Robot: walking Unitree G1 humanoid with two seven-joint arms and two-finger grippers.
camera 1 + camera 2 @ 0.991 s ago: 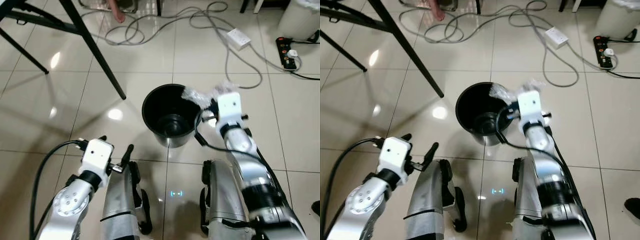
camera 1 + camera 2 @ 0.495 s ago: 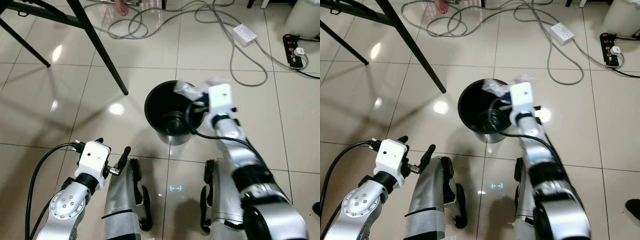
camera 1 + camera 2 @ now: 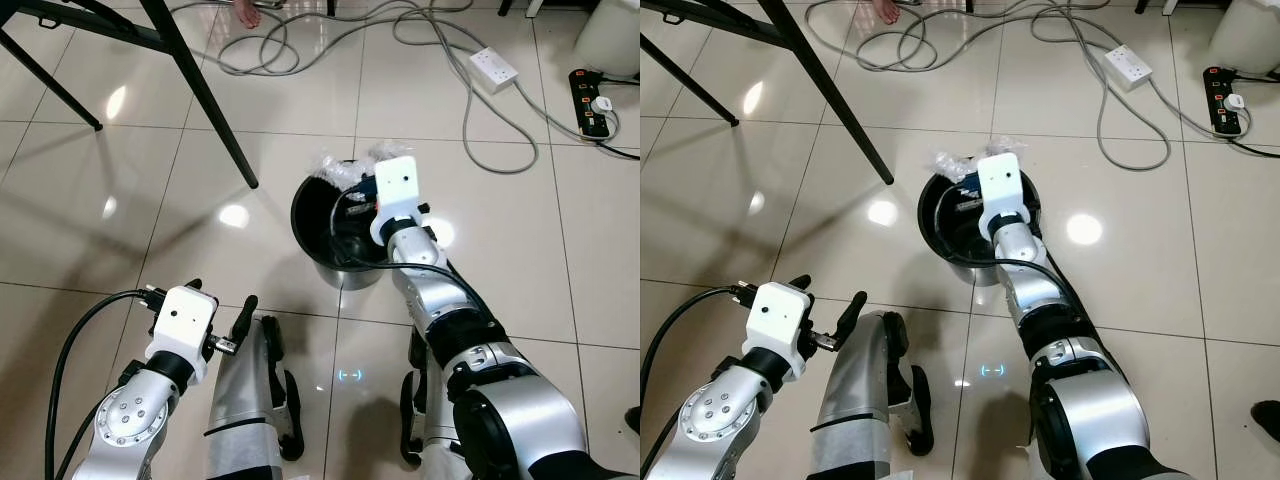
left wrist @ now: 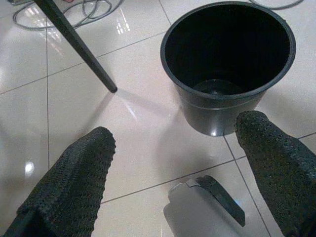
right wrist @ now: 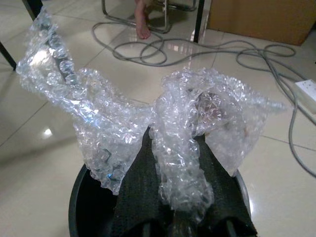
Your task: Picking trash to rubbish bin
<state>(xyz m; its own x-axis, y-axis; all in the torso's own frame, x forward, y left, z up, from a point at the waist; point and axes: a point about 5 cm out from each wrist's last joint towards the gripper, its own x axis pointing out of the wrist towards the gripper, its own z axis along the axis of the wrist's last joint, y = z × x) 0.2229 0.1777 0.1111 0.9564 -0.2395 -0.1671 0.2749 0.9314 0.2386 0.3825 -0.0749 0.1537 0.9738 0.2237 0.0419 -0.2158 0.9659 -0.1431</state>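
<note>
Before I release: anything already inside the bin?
Left wrist view shows the bin with a bare dark bottom. Above its rim, the right gripper holds bubble wrap, which covers part of the opening in the head views.

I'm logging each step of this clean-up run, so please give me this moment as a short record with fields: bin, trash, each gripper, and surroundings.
bin: black rubbish bin, upright on the tiled floor, no trash visible inside in the left wrist view
trash: crumpled bubble wrap, over the bin's rim
right gripper: right gripper above the bin's mouth, fingers shut on the bubble wrap
left gripper: left gripper low, short of the bin, fingers open, holding nothing
surroundings: grey cables, white socket block, black table leg
</note>
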